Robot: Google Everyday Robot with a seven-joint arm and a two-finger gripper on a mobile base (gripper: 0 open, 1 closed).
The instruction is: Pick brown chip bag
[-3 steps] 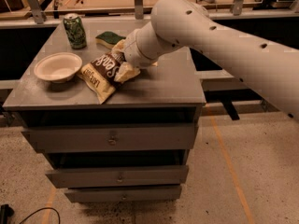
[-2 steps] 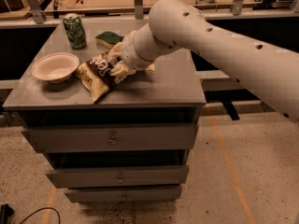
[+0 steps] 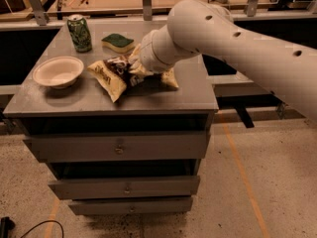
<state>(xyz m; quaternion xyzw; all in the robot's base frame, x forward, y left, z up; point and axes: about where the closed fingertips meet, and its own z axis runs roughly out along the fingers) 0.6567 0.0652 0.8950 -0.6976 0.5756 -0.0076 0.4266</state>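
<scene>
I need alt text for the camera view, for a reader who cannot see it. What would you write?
The robot's gripper is down on the middle of the brown chip bag, which lies on a grey drawer cabinet. A white bowl sits beside the bag; a green can and a green-topped sponge stand behind it.
</scene>
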